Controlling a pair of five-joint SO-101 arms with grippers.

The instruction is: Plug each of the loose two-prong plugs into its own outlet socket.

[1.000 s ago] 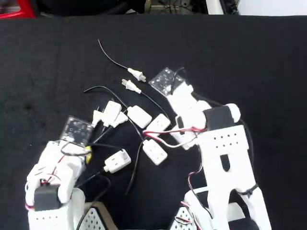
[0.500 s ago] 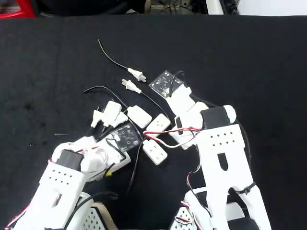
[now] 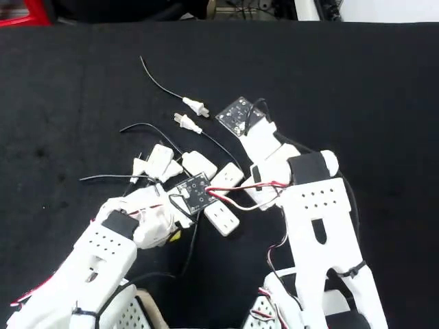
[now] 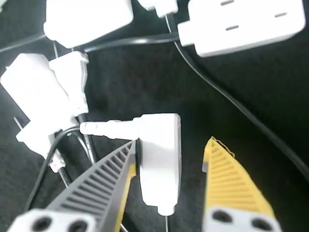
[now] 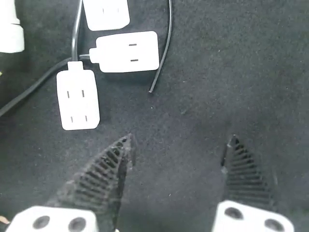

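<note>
Swinging in from the left side of the socket cluster [image 3: 199,168] over the last second, left end effector [image 4: 171,145] now sits over it. Jaws part open, astride one white socket block [image 4: 159,154], not closed. Right end effector [image 5: 179,140] wide, empty, just right of the cluster. Loose two-prong plugs [image 3: 195,106] lie beyond the cluster, untouched. Judgement: socket gets secured first; no plug seated yet.
</note>
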